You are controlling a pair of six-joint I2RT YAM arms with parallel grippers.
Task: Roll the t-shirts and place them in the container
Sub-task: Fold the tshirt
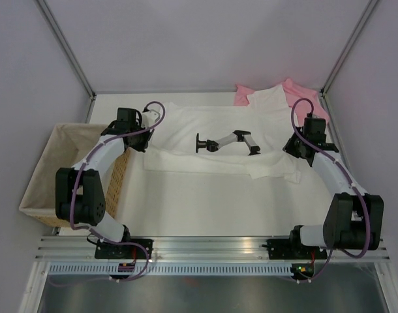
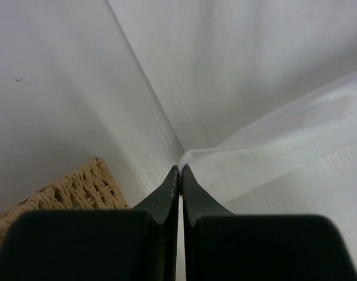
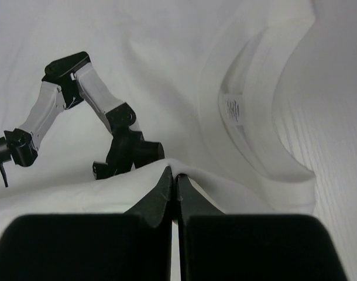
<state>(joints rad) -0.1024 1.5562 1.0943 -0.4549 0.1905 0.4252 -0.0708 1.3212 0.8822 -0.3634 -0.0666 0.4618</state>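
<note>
A white t-shirt [image 1: 218,140] lies spread across the far half of the table, with a robot-arm print [image 1: 226,141] on it. My left gripper [image 2: 179,170] is shut on the white t-shirt's left edge [image 2: 225,158], which is lifted into a taut fold. At the shirt's right side my right gripper [image 3: 174,172] is shut on a raised ridge of the same cloth [image 3: 213,181], close to the collar [image 3: 249,134]. A pink t-shirt [image 1: 297,91] lies crumpled at the back right corner, partly under the white one.
A cloth-lined wicker basket [image 1: 55,171] stands at the table's left edge, beside the left arm; its weave [image 2: 73,190] shows in the left wrist view. Metal frame posts [image 1: 68,45] rise at the back corners. A rail [image 1: 212,244] runs along the near edge.
</note>
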